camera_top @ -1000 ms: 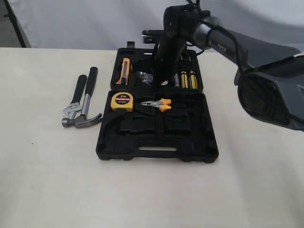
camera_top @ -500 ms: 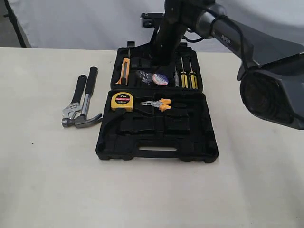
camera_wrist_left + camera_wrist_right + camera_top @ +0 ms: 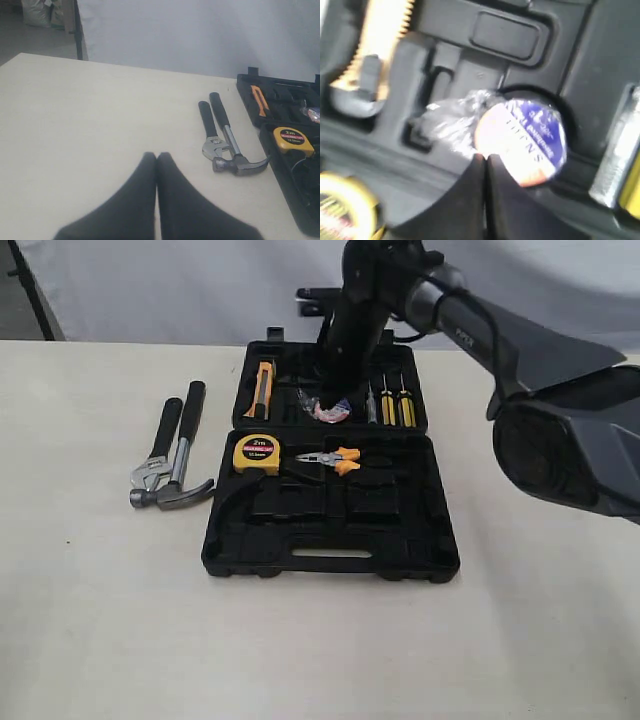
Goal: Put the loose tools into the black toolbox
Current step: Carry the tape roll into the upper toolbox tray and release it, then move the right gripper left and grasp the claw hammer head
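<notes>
My left gripper [image 3: 156, 156] hangs high over the bare table [image 3: 75, 125], jaws pressed together. Beyond it the claw hammer [image 3: 181, 466] and adjustable wrench [image 3: 157, 448] lie side by side on the table, outside the open black toolbox [image 3: 425, 558]. In its far half my right gripper [image 3: 485, 158], jaws closed tight, touches the edge of the clear-wrapped tape roll [image 3: 522, 142] at a round recess

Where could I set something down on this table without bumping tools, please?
Bare table lies nearside of the black toolbox and left of the claw hammer and adjustable wrench. Crowded: the toolbox's far half, where the right gripper sits at the tape roll.
</notes>
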{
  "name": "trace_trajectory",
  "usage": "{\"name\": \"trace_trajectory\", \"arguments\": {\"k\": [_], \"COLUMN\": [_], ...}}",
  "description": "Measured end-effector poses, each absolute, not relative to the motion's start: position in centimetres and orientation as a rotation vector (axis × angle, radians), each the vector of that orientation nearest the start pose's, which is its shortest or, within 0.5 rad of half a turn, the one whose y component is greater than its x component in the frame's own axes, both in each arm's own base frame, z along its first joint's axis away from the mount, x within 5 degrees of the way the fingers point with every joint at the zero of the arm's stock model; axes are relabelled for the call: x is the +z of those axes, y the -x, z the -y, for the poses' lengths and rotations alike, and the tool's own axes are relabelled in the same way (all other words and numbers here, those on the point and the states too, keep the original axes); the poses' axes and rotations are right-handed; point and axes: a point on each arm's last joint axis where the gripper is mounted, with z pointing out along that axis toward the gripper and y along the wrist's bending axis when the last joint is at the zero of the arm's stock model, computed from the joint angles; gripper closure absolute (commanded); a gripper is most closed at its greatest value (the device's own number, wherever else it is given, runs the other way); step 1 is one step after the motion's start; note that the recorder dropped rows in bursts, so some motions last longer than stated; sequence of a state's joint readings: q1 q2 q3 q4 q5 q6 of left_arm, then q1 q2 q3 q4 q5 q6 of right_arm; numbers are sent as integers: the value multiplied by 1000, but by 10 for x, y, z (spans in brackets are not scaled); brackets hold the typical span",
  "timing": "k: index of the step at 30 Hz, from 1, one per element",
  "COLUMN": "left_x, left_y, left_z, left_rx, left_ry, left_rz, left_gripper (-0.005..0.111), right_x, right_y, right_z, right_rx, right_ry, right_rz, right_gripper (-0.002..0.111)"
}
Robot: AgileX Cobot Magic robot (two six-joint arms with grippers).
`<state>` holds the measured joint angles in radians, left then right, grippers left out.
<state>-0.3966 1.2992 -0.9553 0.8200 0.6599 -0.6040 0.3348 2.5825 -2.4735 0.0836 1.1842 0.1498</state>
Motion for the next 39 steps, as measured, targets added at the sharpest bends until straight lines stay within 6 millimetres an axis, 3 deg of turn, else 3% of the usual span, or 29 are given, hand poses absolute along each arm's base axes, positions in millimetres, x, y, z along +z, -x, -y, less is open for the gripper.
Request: {"name": "trace_trajectory", "arguments": {"k": [5, 10, 14, 17, 24, 27, 33, 36, 39], "left_x": [308, 308, 308, 308, 308, 308, 308, 308, 308], "left_y": [-264, -264, -264, -264, -264, -264, -264, -264, -264], "left_z": [66, 66, 66, 66, 66, 66, 66, 66, 66], "left_rx": [377, 377, 377, 377, 377, 377, 377, 377, 377], "left_ry": [-323, -323, -323, -323, -323, -323, -323, -323, -323], "left_rz": [-2224, -2224, -2224, -2224, -2224, -2224, -2224, -2224, -2224], "left_gripper": [105, 105, 105, 105, 105, 105, 105, 105, 105], "right_x": [231, 248, 232, 212, 157, 152, 149, 136, 122], "right_y": [-495, -465, -438, -428, -426, -426, -425, -420, -416], "right_z": [-203, -257, -306, -325, -339, -340, -348, -354, -360], "right_rx": [266, 306, 350, 410, 445, 438, 401, 389, 377], "right_ry": [331, 522, 675, 725, 910, 1039, 1300, 1393, 1465], "right_rz": [-2677, -2626, -2636, -2677, -2730, -2670, -2490, -2454, -2438], "right_gripper": [109, 109, 108, 100, 54, 44, 44, 45, 66]}}
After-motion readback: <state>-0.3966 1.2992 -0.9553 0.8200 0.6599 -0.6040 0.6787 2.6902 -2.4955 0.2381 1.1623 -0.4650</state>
